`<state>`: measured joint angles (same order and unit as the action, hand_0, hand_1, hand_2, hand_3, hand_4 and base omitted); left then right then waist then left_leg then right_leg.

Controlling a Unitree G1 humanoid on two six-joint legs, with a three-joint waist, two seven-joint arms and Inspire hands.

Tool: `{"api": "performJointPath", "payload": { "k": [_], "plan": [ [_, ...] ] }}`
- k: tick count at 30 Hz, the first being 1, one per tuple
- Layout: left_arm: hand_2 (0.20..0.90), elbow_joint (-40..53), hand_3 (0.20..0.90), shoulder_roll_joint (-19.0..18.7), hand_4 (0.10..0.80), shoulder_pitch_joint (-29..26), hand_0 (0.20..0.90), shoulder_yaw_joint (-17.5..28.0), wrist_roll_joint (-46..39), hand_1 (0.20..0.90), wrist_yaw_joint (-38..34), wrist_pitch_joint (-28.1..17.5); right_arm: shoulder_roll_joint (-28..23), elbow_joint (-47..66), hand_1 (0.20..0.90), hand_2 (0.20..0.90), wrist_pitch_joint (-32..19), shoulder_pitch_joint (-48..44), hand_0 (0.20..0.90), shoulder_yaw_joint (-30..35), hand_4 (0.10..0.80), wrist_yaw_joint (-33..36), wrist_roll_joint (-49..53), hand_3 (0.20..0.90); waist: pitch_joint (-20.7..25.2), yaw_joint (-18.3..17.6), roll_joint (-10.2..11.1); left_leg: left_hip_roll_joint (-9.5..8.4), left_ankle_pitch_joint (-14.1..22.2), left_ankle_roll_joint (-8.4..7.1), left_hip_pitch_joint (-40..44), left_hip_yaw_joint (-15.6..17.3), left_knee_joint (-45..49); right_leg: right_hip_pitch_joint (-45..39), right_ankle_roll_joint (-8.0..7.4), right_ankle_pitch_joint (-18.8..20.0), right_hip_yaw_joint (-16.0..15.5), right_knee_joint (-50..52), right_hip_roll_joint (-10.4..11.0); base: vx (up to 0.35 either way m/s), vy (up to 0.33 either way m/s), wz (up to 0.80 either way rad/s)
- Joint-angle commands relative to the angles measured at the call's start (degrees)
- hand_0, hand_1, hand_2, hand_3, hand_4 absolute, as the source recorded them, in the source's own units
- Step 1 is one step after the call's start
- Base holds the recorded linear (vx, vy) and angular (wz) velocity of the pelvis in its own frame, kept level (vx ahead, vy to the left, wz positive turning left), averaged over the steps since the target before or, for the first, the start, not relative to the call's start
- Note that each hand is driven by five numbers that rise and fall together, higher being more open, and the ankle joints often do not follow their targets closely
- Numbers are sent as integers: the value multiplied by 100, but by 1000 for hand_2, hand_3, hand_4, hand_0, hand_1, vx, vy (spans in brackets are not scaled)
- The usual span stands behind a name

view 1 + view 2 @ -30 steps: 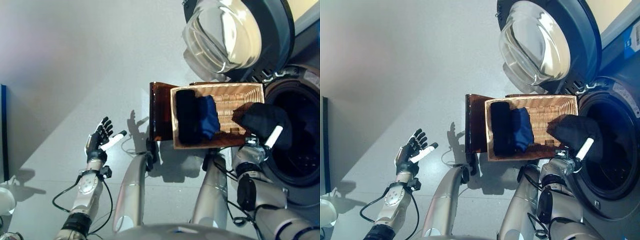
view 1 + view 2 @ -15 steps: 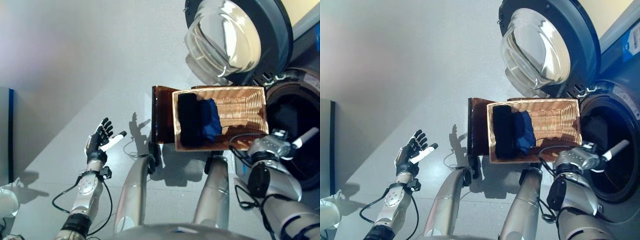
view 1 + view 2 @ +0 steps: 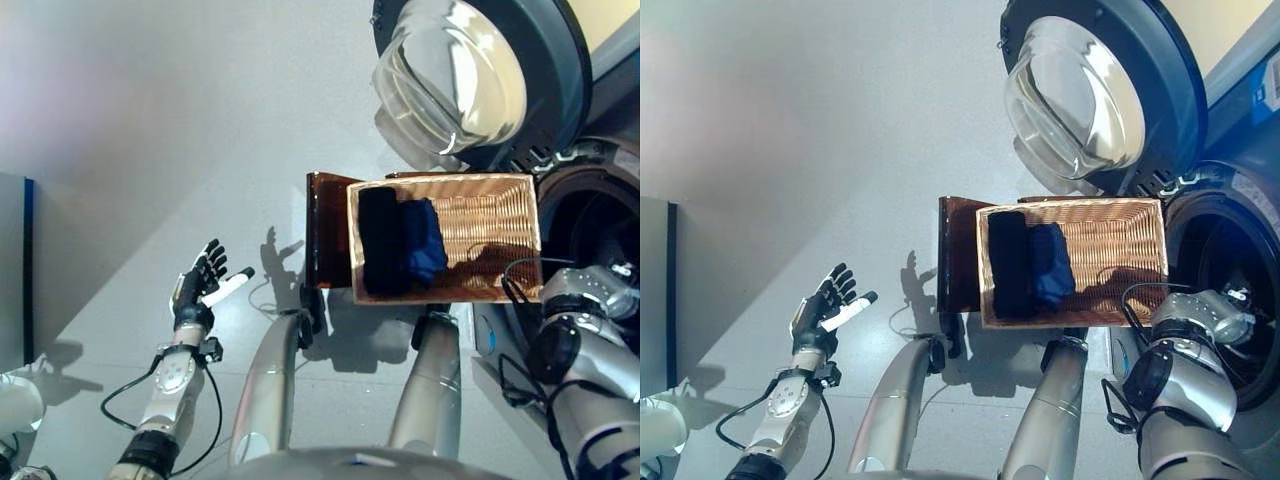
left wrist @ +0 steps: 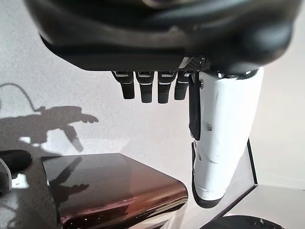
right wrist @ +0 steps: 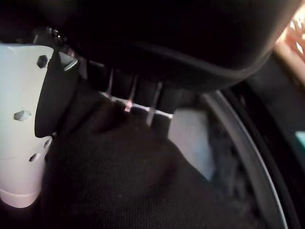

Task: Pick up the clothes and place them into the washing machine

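My right hand (image 3: 1230, 305) reaches into the washing machine's dark drum (image 3: 600, 225) at the right. In the right wrist view its fingers (image 5: 136, 93) curl into a bunched black garment (image 5: 143, 191), the white-covered thumb (image 5: 24, 119) stands beside it, and the drum's rim (image 5: 252, 157) runs past. A wicker basket (image 3: 445, 182) left of the drum holds a folded black garment (image 3: 378, 240) and a blue one (image 3: 422, 240). My left hand (image 3: 203, 283) hovers open over the floor at lower left, holding nothing.
The machine's round glass door (image 3: 470, 70) stands swung open above the basket. The basket rests on a glossy brown stand (image 3: 325, 230), also seen in the left wrist view (image 4: 109, 186). A blue-edged panel (image 3: 25, 270) and a white object (image 3: 15, 405) sit at far left.
My right hand has carried the black garment from over the basket's right end rightward into the drum. The camera has shifted slightly. The left hand stays where it was.
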<state>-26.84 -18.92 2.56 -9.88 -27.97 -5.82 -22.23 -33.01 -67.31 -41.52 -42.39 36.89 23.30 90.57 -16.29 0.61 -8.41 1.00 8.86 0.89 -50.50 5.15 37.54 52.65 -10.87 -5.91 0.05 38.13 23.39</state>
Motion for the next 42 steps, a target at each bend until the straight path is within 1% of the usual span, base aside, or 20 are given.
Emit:
{"api": "performJointPath", "payload": {
  "k": [1, 2, 3, 4, 5, 14, 20, 21, 24, 25, 26, 29, 30, 32, 33, 35, 36, 39, 41, 42],
  "plan": [
    [900, 296, 900, -347, 800, 133, 900, 335, -120, 900, -87, -336, -927, -64, 200, 200, -686, 127, 200, -215, 300, -30, -352, 200, 324, -88, -154, 66, 433, -302, 480, -207, -167, 6, 189, 473, 231, -94, -138, 0, 0, 0],
    [900, 294, 900, -358, 800, 132, 900, 332, -114, 900, -91, -338, -916, -87, 200, 200, -687, 121, 200, -231, 300, -27, -343, 200, 327, -91, -151, 65, 438, -299, 476, -206, -165, 15, 187, 481, 232, -89, -136, 0, 0, 0],
    [900, 307, 900, -366, 800, 125, 900, 334, -123, 900, -95, -339, -914, -121, 222, 222, -661, 109, 222, -254, 316, -39, -327, 222, 328, -91, -151, 62, 442, -296, 468, -198, -160, 21, 186, 488, 241, -87, -136, 0, 0, 0],
    [900, 301, 900, -363, 800, 120, 900, 329, -115, 900, -106, -337, -900, -157, 617, 617, -657, 107, 617, -270, 598, -23, -327, 617, 333, -95, -148, 64, 447, -294, 465, -192, -151, 21, 182, 492, 254, -87, -135, 0, 0, 0],
    [900, 288, 900, -360, 800, 113, 900, 331, -125, 900, -114, -332, -889, -161, 900, 900, -690, 95, 900, -269, 800, -10, -305, 900, 338, -94, -146, 62, 452, -294, 468, -188, -152, 22, 179, 496, 258, -85, -133, 0, 0, 0],
    [900, 272, 900, -379, 800, 135, 900, 364, -146, 900, -155, -302, -711, -102, 900, 900, -705, -11, 900, -395, 800, -51, -183, 900, 319, -83, -94, 54, 431, -288, 476, -178, -174, -31, 182, 524, 223, -124, -134, 0, 0, 0],
    [900, 244, 900, -374, 800, 139, 900, 366, -134, 900, -164, -306, -535, -151, 900, 900, -595, -12, 900, -496, 800, -21, -262, 900, 311, -76, -67, 58, 432, -281, 481, -171, -153, -60, 189, 529, 217, -140, -150, 0, 0, 0],
    [900, 254, 900, -357, 800, 112, 900, 392, -128, 900, -136, -328, -408, -141, 900, 900, -172, 84, 900, -823, 800, -292, -438, 900, 294, -56, -45, 76, 420, -280, 489, -162, -147, -67, 196, 540, 213, -141, -152, 0, 0, 0],
    [900, 274, 900, -332, 800, 137, 900, 437, -104, 900, -106, -340, -370, -172, 900, 900, 41, 191, 900, -980, 800, -476, -550, 900, 277, -77, -26, 83, 417, -285, 517, -152, -151, -85, 203, 550, 223, -145, -163, 0, 0, 0],
    [900, 258, 900, -321, 800, 148, 900, 469, -97, 900, -89, -346, -395, -200, 900, 900, 166, 237, 900, -1076, 800, -465, -687, 900, 266, -77, -10, 85, 414, -290, 529, -153, -150, -95, 209, 545, 225, -144, -164, 0, 0, 0],
    [900, 243, 900, -329, 800, 142, 900, 530, -89, 900, -71, -365, -444, -401, 900, 900, 508, 370, 900, -1445, 800, -441, -1258, 900, 245, -54, 29, 98, 407, -297, 542, -142, -130, -116, 225, 552, 213, -140, -156, -41, -17, 0],
    [900, 225, 900, -305, 800, 130, 900, 601, -32, 900, -28, -379, -310, -369, 900, 900, 1056, 623, 900, -2158, 800, -609, -2120, 900, 181, -49, 73, 116, 380, -302, 560, -138, -116, -142, 248, 579, 209, -154, -172, -27, -4, 1],
    [900, 226, 900, -301, 800, 141, 900, 609, -29, 900, -27, -381, -301, -351, 900, 900, 1061, 628, 900, -2164, 800, -586, -2140, 900, 181, -59, 73, 116, 379, -302, 566, -137, -119, -147, 248, 579, 209, -155, -172, 0, 0, 0],
    [900, 244, 900, -271, 800, 153, 900, 675, -9, 900, 10, -407, -168, -205, 900, 900, 1250, 822, 900, -2719, 800, -511, -3064, 900, 137, -62, 123, 129, 341, -310, 592, -141, -141, -185, 264, 605, 202, -192, -178, -34, -18, -2],
    [900, 245, 900, -271, 800, 154, 900, 676, -9, 900, 10, -407, -165, -198, 900, 900, 1251, 824, 900, -2718, 800, -503, -3071, 900, 137, -63, 123, 128, 340, -310, 593, -142, -142, -187, 264, 605, 201, -193, -177, 0, 0, 0],
    [900, 195, 900, -260, 800, 153, 900, 662, 40, 900, -3, -462, 34, -39, 900, 900, 1287, 896, 900, -3080, 800, -226, -3789, 900, 117, -68, 151, 134, 322, -311, 587, -145, -117, -208, 266, 620, 191, -211, -181, 0, 0, 0],
    [900, 196, 900, -261, 800, 156, 900, 664, 42, 900, -4, -462, 41, -26, 900, 900, 1289, 900, 900, -3080, 800, -211, -3802, 900, 117, -72, 153, 134, 322, -311, 588, -146, -117, -209, 266, 620, 190, -210, -180, 0, 0, 0],
    [900, 140, 900, -227, 800, 117, 900, 646, 127, 900, -58, -504, 278, 234, 900, 900, 1398, 953, 900, -3549, 800, -84, -4539, 900, 93, -78, 176, 145, 302, -313, 585, -144, -102, -231, 267, 632, 174, -223, -185, 0, 0, 0],
    [900, 137, 900, -217, 800, 105, 900, 631, 173, 900, -84, -503, 351, 305, 900, 900, 1414, 959, 900, -3607, 800, -41, -4638, 900, 88, -79, 181, 147, 298, -313, 593, -147, -109, -240, 268, 632, 171, -226, -187, 0, 0, 0],
    [900, 99, 900, -179, 800, 55, 900, 637, 263, 900, -136, -487, 528, 238, 900, 900, 1604, 902, 900, -3942, 800, 16, -5112, 900, 88, -46, 209, 142, 281, -312, 604, -151, -127, -255, 268, 650, 155, -242, -188, 0, 0, 0]
  ]
}}
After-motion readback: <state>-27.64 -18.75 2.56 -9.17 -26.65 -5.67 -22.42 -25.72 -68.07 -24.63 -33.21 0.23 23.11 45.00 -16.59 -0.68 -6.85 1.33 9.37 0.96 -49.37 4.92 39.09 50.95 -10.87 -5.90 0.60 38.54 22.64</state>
